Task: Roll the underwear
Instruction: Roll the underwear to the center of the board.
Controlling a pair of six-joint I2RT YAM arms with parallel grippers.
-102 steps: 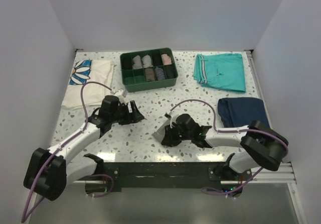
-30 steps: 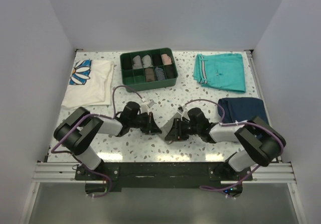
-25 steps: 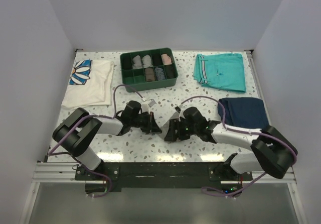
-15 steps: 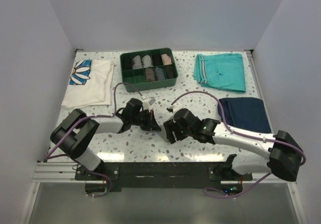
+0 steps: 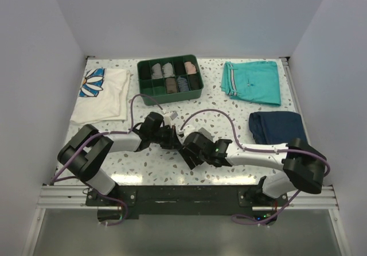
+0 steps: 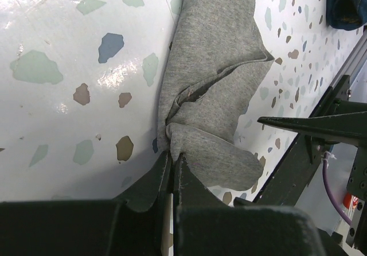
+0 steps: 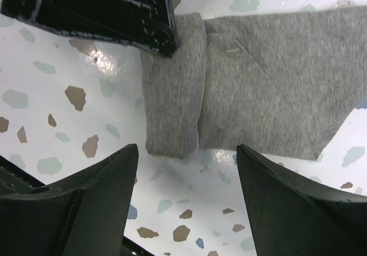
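The underwear [image 6: 218, 78] is a small grey cloth lying crumpled on the speckled table. My left gripper [image 6: 172, 152] is shut on its near edge, pinching a fold. In the right wrist view the underwear [image 7: 264, 89] lies flat with a narrow flap folded over at its left end. My right gripper [image 7: 186, 164] hovers open just in front of that end with nothing between its fingers. From above, the left gripper [image 5: 175, 140] and right gripper [image 5: 188, 154] are close together at the table's middle and hide most of the cloth.
A green divided tray [image 5: 166, 100] with rolled items stands at the back. Teal shorts [image 5: 252, 82] and a navy folded garment [image 5: 278, 125] lie to the right. A white shirt with a flower print [image 5: 103, 94] lies at the left.
My left arm has swung right, bringing its gripper up beside the right one, whose jaws have opened wider. The left gripper has closed on the cloth.
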